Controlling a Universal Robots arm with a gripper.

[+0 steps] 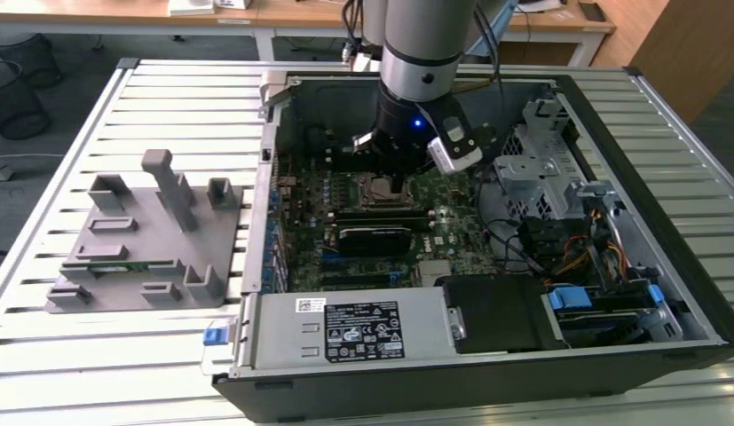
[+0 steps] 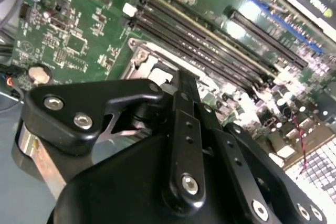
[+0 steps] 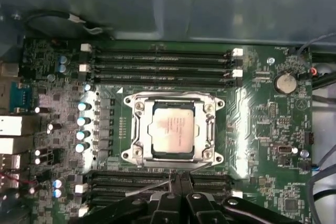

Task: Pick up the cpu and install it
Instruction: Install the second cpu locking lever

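One cpu [image 3: 173, 128], silver-topped with a pale rim, lies flat inside the square metal socket frame [image 3: 137, 129] on the green motherboard [image 3: 262, 129], just ahead of the claw [image 3: 176, 182] and not held by it. In the first wrist view the claw's black fingertips [image 3: 170, 181] meet with no gap between them and nothing gripped, their tips over the memory slots [image 3: 210, 182] that border the socket frame on the claw's side. A second bank of long black memory slots [image 3: 157, 66] runs along the far side of the frame from the claw. In the exterior view the claw [image 1: 390, 182] hangs low inside the open computer case [image 1: 651, 293], directly above the socket area. Outside the case, well away from the claw toward the exterior view's left, a grey moulded parts holder [image 1: 142, 240] sits on the slatted tabletop [image 1: 59, 346].
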